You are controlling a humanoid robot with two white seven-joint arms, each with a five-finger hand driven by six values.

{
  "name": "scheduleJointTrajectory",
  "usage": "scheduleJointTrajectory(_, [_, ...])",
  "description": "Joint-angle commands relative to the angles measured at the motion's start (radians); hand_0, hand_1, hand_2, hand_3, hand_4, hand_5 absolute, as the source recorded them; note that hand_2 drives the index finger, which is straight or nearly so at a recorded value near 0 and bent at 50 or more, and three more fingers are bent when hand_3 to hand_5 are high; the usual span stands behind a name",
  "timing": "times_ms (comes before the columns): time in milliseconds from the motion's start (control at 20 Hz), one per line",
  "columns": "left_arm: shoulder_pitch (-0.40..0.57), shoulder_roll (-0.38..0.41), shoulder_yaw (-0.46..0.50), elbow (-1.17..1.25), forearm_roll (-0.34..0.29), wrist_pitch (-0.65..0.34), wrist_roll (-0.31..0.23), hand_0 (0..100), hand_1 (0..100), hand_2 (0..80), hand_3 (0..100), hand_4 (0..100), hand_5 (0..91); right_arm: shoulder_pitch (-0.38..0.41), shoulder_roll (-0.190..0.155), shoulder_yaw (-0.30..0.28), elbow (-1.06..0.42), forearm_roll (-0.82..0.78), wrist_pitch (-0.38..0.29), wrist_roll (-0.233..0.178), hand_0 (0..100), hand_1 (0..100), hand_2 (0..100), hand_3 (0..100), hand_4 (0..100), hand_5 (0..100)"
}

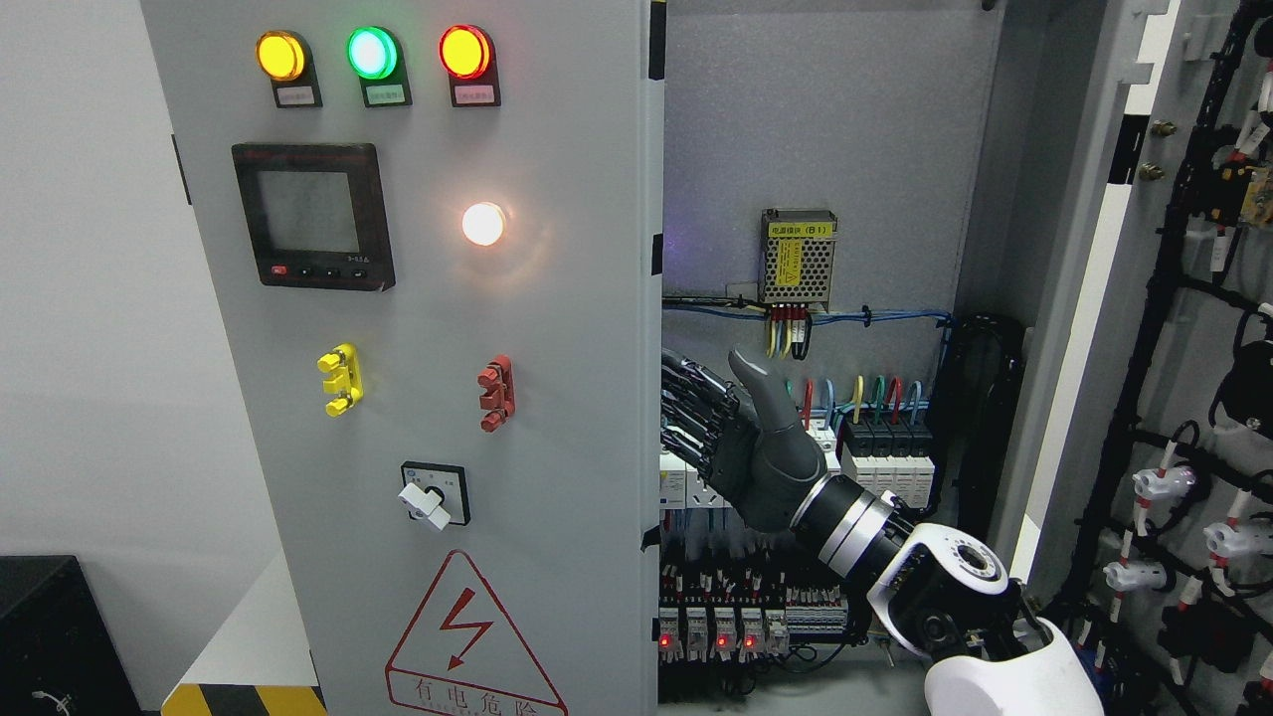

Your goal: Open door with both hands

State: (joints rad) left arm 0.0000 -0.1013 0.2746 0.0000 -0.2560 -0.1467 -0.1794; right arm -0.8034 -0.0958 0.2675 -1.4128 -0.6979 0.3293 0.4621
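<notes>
Evidently the step in hand was swinging the left-hand door (pixel 418 358) of the electrical cabinet (pixel 825 149) outward, and it would go best with a steady push along the door's free edge, the palm kept flat against the metal and well away from the wiring and breakers (pixel 885 447) just behind. The right hand (pixel 731 438) reached in from the lower right, thumb raised, its fingers (pixel 686 398) extended and slipping behind the door's right edge at about mid-height; it grasped nothing that could be seen, though the fingertips were hidden by the door, so whether they hooked the edge could not be told. The door stood immediately to the hand's left, touching or very nearly so, its front face carrying indicator lamps (pixel 373 52), a meter (pixel 313 214) and a warning triangle (pixel 462 636). The right-hand door (pixel 1193 348) already stood swung wide. No left hand showed.
</notes>
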Motion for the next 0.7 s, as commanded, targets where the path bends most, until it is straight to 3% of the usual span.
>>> scheduleJointTrajectory(0, [0.009,0.0,0.0,-0.021,0.001,-0.001,0.0,12,56,0.0,0,0,0.0,0.033,-0.005,0.004,-0.069,0.0,-0.004,0.0,7,14,0,0,0,0])
scheduleJointTrajectory(100, [0.009,0.0,0.0,-0.021,0.0,0.001,0.0,12,56,0.0,0,0,0.0,0.036,-0.021,0.018,-0.087,0.0,-0.004,0.001,7,14,0,0,0,0])
scheduleJointTrajectory(500, [0.009,0.0,0.0,-0.021,0.0,0.001,0.0,12,56,0.0,0,0,0.0,0.058,-0.024,0.073,-0.152,-0.002,-0.004,0.004,7,14,0,0,0,0])
scheduleJointTrajectory(651, [0.009,0.0,0.0,-0.021,0.0,-0.001,0.0,12,56,0.0,0,0,0.0,0.056,-0.024,0.096,-0.16,-0.002,-0.004,0.027,7,14,0,0,0,0])
